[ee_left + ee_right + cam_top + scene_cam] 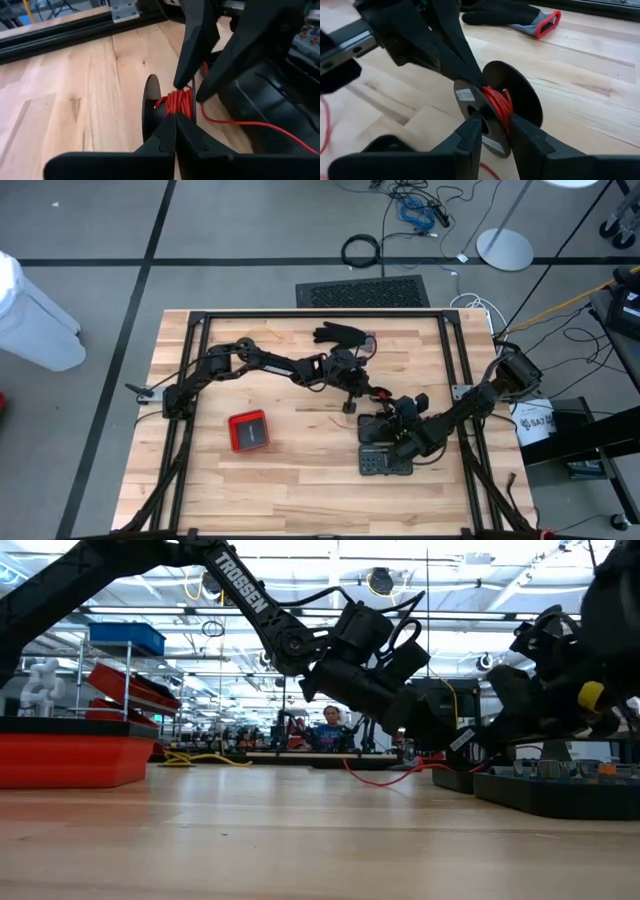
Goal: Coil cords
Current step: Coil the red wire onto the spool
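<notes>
Cord: red wire [179,102] wound on a small black spool [512,102] with round end discs, held up off the wooden surface [290,480] near its middle, between the two arms
Loose tail: a red strand [250,123] runs from the spool across the wood toward the dark tray
Left pincer [175,125]: reaches in from the left arm, fingers pressed together, tips at the red winding; the other arm's fingers show on the spool's far side in this wrist view
Right pincer [495,125]: fingers apart, straddling one spool disc and the red winding; whether they actually press on it cannot be told
Both arms: meet over the spool at mid-surface in the overhead view, right arm stretched over the dark tray
Glove [340,334]: black with a red cuff [547,22], lying flat near the far edge, apart from the spool
Red box [248,430]: on the wood left of centre, well apart from the spool
Dark tray [385,455]: right of centre, beside the spool, under the right arm
Low view: arms crowd the middle, red tail just visible on the wood [385,778]
</notes>
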`<state>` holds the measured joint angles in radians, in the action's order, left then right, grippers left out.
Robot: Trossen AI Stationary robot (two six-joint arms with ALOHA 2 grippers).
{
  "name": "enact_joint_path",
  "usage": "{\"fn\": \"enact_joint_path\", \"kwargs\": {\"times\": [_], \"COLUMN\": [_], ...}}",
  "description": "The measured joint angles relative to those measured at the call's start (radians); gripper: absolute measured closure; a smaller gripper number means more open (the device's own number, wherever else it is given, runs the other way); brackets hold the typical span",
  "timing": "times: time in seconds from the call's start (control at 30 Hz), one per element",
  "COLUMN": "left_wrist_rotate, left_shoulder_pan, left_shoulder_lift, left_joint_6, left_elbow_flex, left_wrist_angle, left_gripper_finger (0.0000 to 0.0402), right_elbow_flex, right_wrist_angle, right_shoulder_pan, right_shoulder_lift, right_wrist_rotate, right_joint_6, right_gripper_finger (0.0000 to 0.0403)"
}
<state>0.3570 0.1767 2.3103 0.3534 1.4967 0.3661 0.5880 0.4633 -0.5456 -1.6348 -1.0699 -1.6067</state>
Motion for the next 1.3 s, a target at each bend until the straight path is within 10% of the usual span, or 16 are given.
{"fn": "enact_joint_path", "kwargs": {"times": [0.77,1.0,1.3], "left_wrist_rotate": [-0.120,-0.156,0.033], "left_shoulder_pan": [-0.006,0.045,0.094], "left_shoulder_lift": [-0.308,-0.191,-0.099], "left_joint_6": [0.153,0.071,-0.061], "left_elbow_flex": [0.000,-0.043,-0.043], "left_wrist_angle": [-0.447,-0.295,-0.086], "left_gripper_finger": [0.0400,0.0340,0.0285], "right_elbow_flex": [0.001,0.001,0.001], "right_wrist_angle": [0.048,0.025,0.039], "right_shoulder_pan": [-0.144,-0.144,-0.109], "right_shoulder_lift": [0.158,0.158,0.154], "right_wrist_rotate": [-0.006,-0.032,-0.036], "right_joint_6": [0.107,0.133,0.130], "right_gripper_finger": [0.0324,0.0324,0.0324]}}
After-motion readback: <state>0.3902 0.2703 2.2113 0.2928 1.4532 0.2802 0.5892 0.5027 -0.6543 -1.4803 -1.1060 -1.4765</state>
